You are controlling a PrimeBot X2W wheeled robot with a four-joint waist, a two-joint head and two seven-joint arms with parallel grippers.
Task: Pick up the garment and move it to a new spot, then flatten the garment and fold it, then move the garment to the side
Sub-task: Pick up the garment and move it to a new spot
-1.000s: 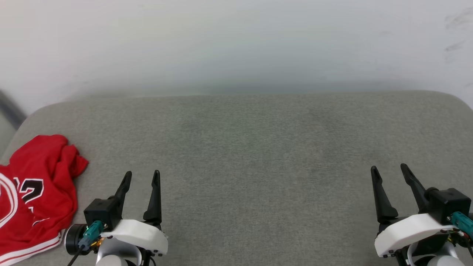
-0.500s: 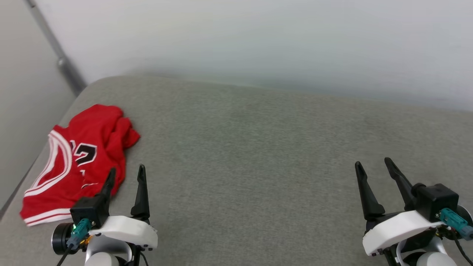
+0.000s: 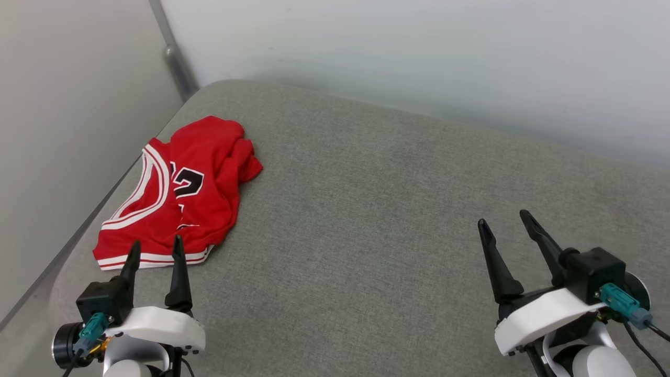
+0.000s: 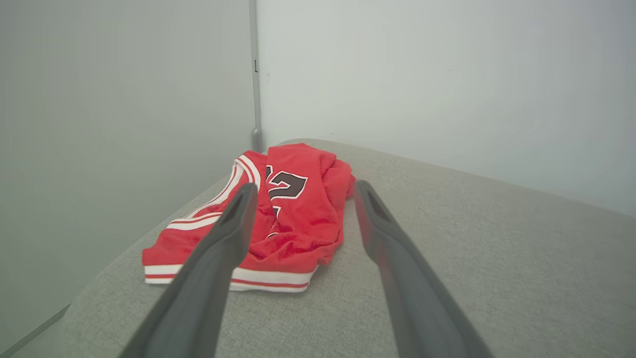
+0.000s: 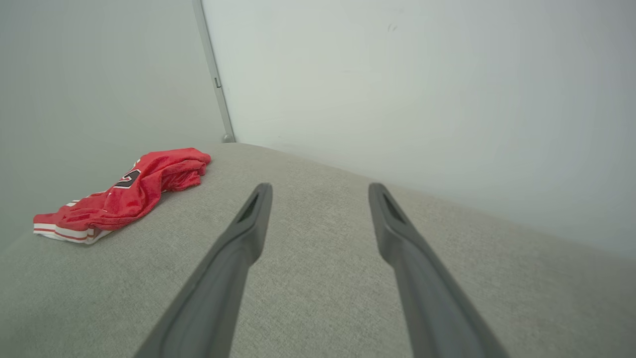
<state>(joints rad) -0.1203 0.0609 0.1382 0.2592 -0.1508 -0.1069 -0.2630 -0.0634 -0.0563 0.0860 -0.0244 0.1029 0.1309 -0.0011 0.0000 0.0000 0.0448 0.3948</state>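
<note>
Left gripper, at 7 o'clock in the head view, has its fingers spread and empty, with the tips near the striped hem. Right gripper, at 4 o'clock, is also spread and empty, well apart from the cloth. The jersey lies crumpled at 10 o'clock on the cushion, near its far-left corner by the wall. A second ago the frame's left edge cut it off. The whole picture has shifted, so the head turned, not the jersey. It now sits straight ahead of the left gripper, so the pick-up looks ready to begin.
</note>
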